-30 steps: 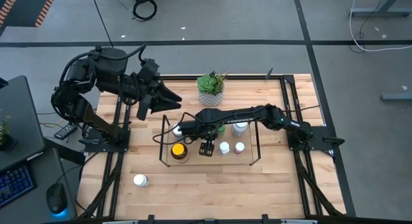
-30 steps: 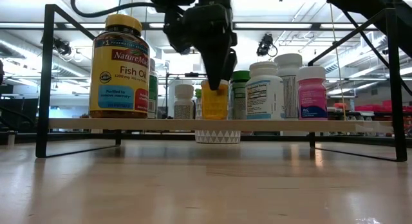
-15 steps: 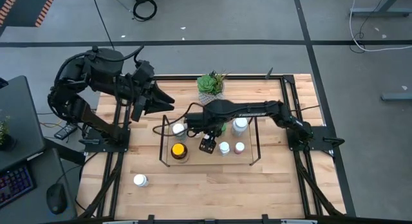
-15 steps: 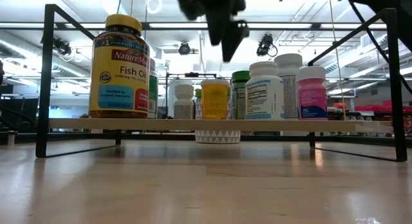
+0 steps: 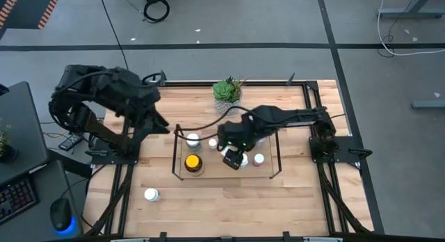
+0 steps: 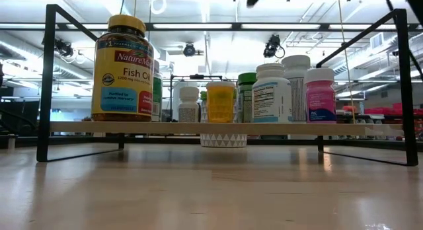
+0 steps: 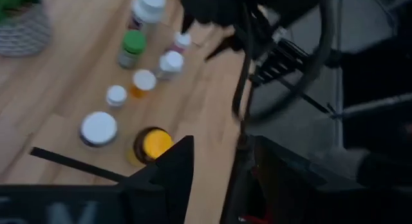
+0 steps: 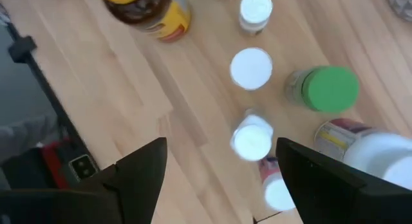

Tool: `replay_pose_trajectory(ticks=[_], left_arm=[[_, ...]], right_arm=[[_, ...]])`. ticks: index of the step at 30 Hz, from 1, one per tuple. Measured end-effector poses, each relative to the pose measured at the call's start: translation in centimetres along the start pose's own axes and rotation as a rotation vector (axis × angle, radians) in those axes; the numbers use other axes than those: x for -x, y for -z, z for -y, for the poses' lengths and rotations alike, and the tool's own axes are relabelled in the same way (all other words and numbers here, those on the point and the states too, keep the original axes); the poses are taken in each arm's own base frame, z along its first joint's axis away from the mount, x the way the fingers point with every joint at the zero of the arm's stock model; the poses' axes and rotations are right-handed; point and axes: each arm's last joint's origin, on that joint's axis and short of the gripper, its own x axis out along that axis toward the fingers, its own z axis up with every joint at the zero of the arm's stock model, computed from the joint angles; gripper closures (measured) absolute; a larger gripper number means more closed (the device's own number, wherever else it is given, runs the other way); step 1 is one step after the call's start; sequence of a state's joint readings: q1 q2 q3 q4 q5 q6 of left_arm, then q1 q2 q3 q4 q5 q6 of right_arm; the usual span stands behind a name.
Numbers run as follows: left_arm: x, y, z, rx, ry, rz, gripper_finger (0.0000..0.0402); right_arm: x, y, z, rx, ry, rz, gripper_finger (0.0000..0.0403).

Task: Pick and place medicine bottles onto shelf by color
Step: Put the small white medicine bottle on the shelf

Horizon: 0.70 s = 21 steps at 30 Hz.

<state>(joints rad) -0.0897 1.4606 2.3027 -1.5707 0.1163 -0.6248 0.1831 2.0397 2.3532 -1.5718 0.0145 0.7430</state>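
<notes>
Hovering over the shelf (image 5: 178, 141), my right claw (image 5: 233, 157) hangs with its two dark fingers spread wide and nothing between them. Straight beneath it stand small white-capped bottles (image 8: 252, 68), smooth round discs from above. Just beside them is the green-capped bottle (image 8: 325, 89), with a ribbed matte lid. Farther along the rack, toward its other end, stands the big amber fish-oil bottle (image 5: 192, 162), glossy, with a yellow cap and a yellow paper label. The pink bottle (image 6: 320, 94) closes the row on the opposite side. The shelf itself is thin black wire with a pale wooden floor, so there is little room to clip an upright loop. I judge the step in hand is clearing away and reaching for the next bottle. To do it well I should rise straight until my fingertips are above every cap, and only then swing sideways, since these light plastic cylinders tip easily. One white bottle (image 5: 151, 195) stands upright on the bare wooden table (image 5: 278, 200), well apart from my claw, past the fish-oil end. It could tip, so I would grip it across the body. My left arm (image 5: 111, 89) waits folded beyond that same end.
</notes>
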Motion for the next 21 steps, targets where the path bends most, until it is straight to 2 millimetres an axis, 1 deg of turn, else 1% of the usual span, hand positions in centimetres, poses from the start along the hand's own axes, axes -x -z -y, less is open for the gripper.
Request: replay_pose_trajectory(ticks=[4, 7, 11, 16, 21], left_arm=[[0.2, 1.0, 0.7, -0.038, 0.032, -0.029, 0.0238], [-0.1, 1.9, 1.0, -0.037, 0.02, -0.056, 0.0242], [-0.6, 3.8, 1.0, -0.038, 0.013, -0.133, 0.0246], [-2.5, 7.1, 0.0, -0.043, -0.05, -0.276, 0.0244], [-4.5, 10.7, -1.3, -0.023, -0.132, -0.411, 0.024]], right_arm=[[1.3, 1.6, -1.1, -0.029, -0.004, 0.041, 0.0105], [1.5, 2.6, -1.9, -0.066, -0.017, 0.036, 0.0106], [1.8, 4.1, -3.1, -0.085, -0.046, 0.009, 0.0109], [1.5, 6.0, -4.0, -0.083, -0.035, -0.023, 0.0117], [1.6, 8.6, -3.5, -0.116, -0.006, -0.085, 0.0128]])
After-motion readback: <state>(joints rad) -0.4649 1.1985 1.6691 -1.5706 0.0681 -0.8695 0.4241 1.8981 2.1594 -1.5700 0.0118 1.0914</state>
